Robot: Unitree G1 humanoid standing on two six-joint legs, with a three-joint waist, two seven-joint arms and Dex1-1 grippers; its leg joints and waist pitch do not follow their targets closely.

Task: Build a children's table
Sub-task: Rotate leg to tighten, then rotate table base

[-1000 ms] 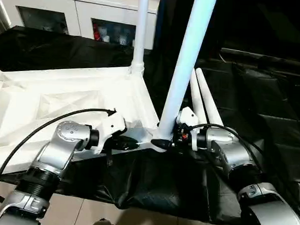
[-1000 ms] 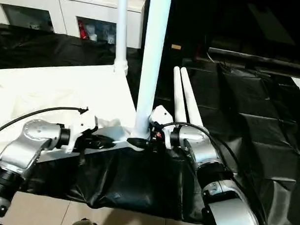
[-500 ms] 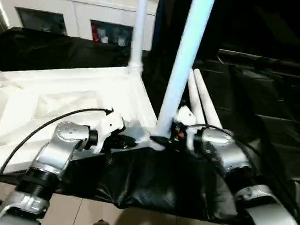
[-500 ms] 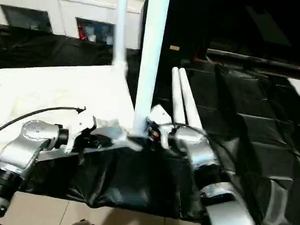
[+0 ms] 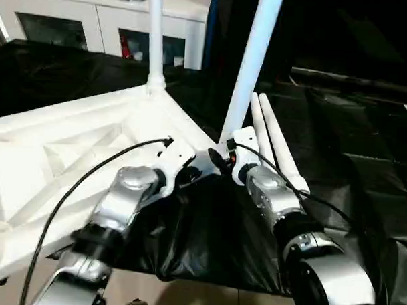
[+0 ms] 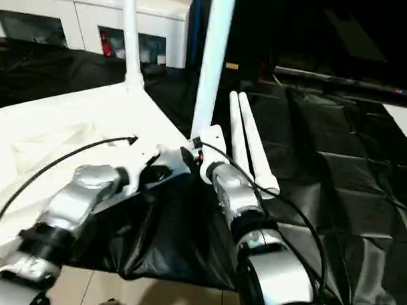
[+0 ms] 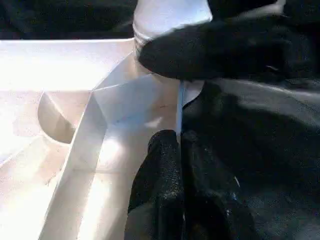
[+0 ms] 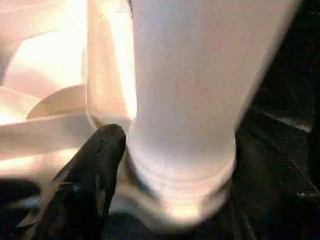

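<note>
Leg-fitting stage of the build: the white tabletop (image 5: 70,154) lies upside down on black sheeting (image 5: 338,130), its ribbed underside facing up. One leg (image 5: 155,37) already stands in the far corner socket, and a second leg (image 5: 255,60) stands upright at the near corner closest to my arms. Two spare legs (image 5: 274,145) lie side by side on the sheeting, just beside that corner and clear of the tabletop. My right gripper (image 5: 220,160) sits at the foot of the second leg, fingers spread wide around its flared end; in the right wrist view one black finger (image 8: 95,165) rests against the collar of the leg where it meets the socket, but I cannot tell whether the pair is truly clamped or only bracketing it. My left gripper (image 7: 180,165) is pinched nearly closed on the thin edge of the tabletop just beside that corner, steadying the piece. Both forearms reach forward and converge on the near corner, the left from over the underside, the right from the sheeting side, each wrist roughly level. I judge the leg to be seated or nearly so. The next move calls for confirming that it is fully home with a downward press along its axis, then releasing it without tilting it and reaching for a spare leg. A white cabinet (image 5: 94,21) stands behind.
</note>
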